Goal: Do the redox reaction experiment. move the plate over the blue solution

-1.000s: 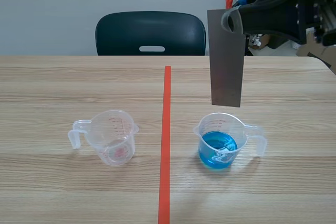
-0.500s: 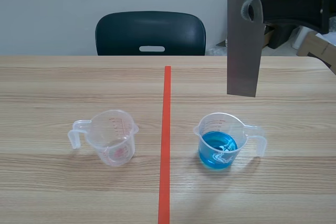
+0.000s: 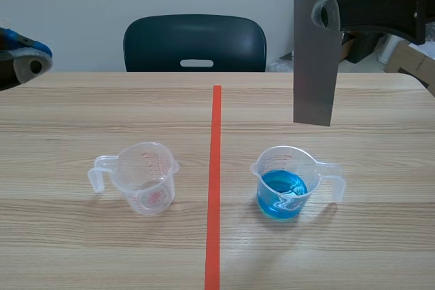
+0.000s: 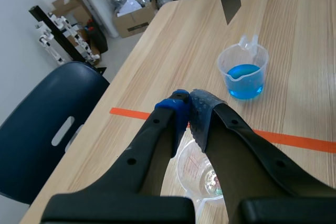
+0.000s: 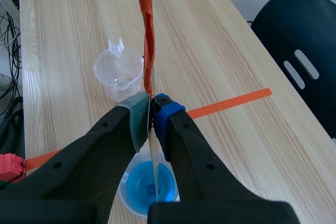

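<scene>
A grey metal plate (image 3: 314,62) hangs upright from my right gripper (image 3: 325,13), which is shut on its top edge, high over the table's right half. Its lower edge is above and slightly behind the clear beaker of blue solution (image 3: 282,191). In the right wrist view the plate (image 5: 149,51) shows edge-on between the gripper (image 5: 150,106) fingers, with the blue beaker (image 5: 149,184) beneath. My left gripper (image 3: 24,59) hovers at the far left, shut on nothing (image 4: 189,109). It is above an empty clear beaker (image 3: 144,178), also seen under it (image 4: 202,174).
An orange tape line (image 3: 215,181) runs down the table's middle between the two beakers. A dark chair (image 3: 195,43) stands behind the far edge. A cardboard box (image 3: 414,59) sits off the table at the right.
The right gripper carried the plate to the right and slightly up, then held still. The left gripper has come into the scene view at the left edge.
</scene>
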Tool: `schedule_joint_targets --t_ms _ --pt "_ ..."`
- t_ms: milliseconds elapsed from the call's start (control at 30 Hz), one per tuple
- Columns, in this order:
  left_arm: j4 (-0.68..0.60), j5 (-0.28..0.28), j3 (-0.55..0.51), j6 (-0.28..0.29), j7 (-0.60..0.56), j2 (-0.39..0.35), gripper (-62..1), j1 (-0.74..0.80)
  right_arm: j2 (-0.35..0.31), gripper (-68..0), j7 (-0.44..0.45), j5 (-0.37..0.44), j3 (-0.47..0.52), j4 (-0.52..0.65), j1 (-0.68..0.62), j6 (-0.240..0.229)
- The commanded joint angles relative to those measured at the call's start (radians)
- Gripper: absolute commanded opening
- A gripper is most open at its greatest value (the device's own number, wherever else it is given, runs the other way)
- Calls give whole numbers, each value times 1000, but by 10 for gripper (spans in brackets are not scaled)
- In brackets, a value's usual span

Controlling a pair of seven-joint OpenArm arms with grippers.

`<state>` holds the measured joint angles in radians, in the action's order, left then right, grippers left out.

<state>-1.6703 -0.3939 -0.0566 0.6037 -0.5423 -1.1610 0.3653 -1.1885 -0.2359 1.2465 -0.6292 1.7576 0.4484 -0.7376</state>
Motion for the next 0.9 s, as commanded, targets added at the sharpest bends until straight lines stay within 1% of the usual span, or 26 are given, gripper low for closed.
schedule_joint_targets --t_ms 0,67,133,300,433,567,667,800,867 --pt "5 -17 29 -6 -15 2 -584 -40 -8 -669 19 19 14 2 17 -8" --pt "2 -51 77 -7 22 5 -584 -95 -8 -669 20 19 14 2 17 -8" --pt "1 -70 129 -8 57 17 -584 -157 -8 -669 23 19 14 2 17 -8" --pt "1 -72 253 -10 139 69 -584 -295 -8 -669 26 19 14 3 17 -8" --pt "1 -72 350 -17 201 120 -584 -376 -8 -669 34 19 14 4 17 -8" --pt "2 -70 460 -17 234 166 -584 -451 -8 -669 50 19 14 4 17 -8" --pt "3 -70 543 -40 279 202 -584 -509 -8 -669 53 22 14 4 17 -8" --pt "16 -69 644 -45 320 242 -584 -583 -8 -669 53 42 14 4 13 -8" --pt "37 -70 684 -62 335 263 -584 -612 -8 -669 62 45 14 4 2 -8"
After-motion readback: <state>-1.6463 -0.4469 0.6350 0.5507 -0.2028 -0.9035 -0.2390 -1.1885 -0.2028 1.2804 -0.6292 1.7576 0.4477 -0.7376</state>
